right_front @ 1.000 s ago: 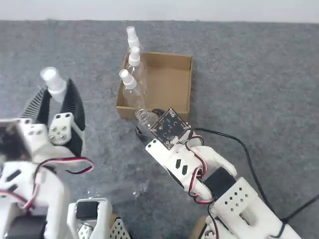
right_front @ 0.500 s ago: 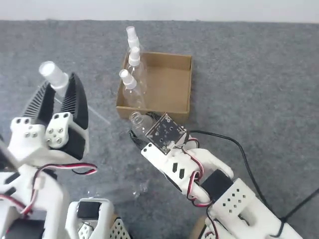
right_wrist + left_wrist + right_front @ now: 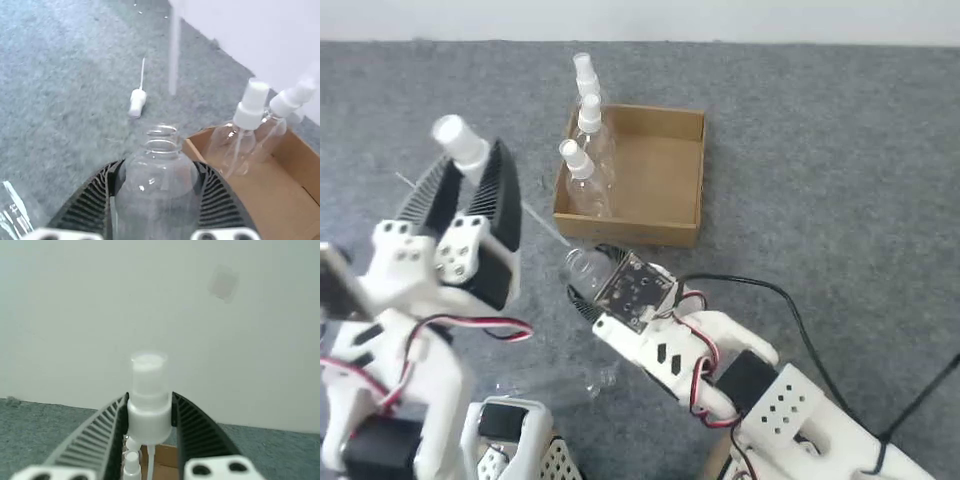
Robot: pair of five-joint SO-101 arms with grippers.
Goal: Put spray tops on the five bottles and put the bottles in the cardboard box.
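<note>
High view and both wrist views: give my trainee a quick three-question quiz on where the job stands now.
1. True or false: the bottle in the right gripper is already capped.
2. What does the left gripper hold? A) a spray top B) a bottle C) nothing
3. How many capped bottles show at the cardboard box in the high view?

Key: 1 false, its neck is open; 2 A; 3 three.
</note>
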